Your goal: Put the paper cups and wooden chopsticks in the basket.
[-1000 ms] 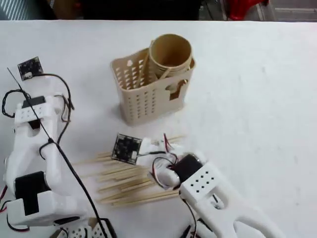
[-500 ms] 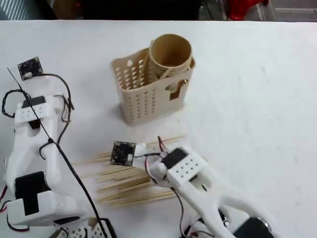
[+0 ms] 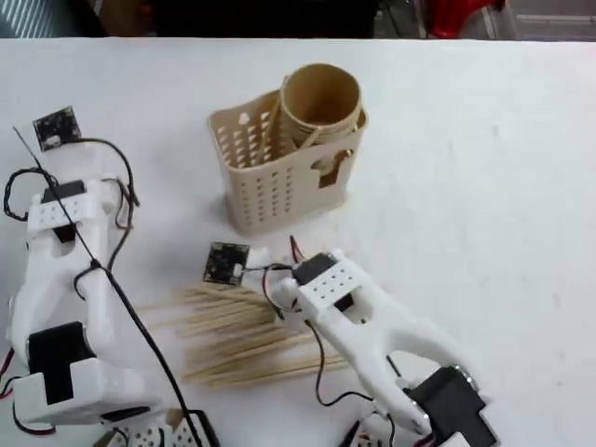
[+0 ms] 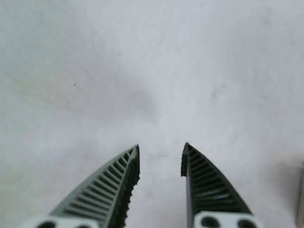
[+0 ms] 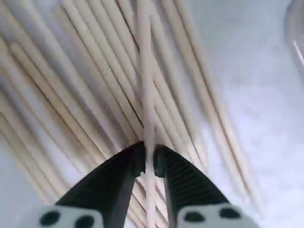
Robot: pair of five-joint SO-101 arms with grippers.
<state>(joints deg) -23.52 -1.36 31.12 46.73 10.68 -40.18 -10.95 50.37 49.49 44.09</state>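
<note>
Arm at right leans low over wooden chopsticks (image 3: pixel 233 331), right pincer (image 5: pixel 149 159) clamped on one chopstick (image 5: pixel 144 71); left pincer (image 4: pixel 160 159) parted.

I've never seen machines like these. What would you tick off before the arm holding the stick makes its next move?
1. Grip on one stick: ok. The right gripper is shut on a single chopstick.
2. Basket upright: ok. The basket stands upright.
3. Room in the basket: cannot tell. The paper cups take up much of it.
4. Other arm out of the way: ok. The left gripper is open over bare table.
5. All sticks collected: not ok. The loose chopsticks lie on the table.
</note>
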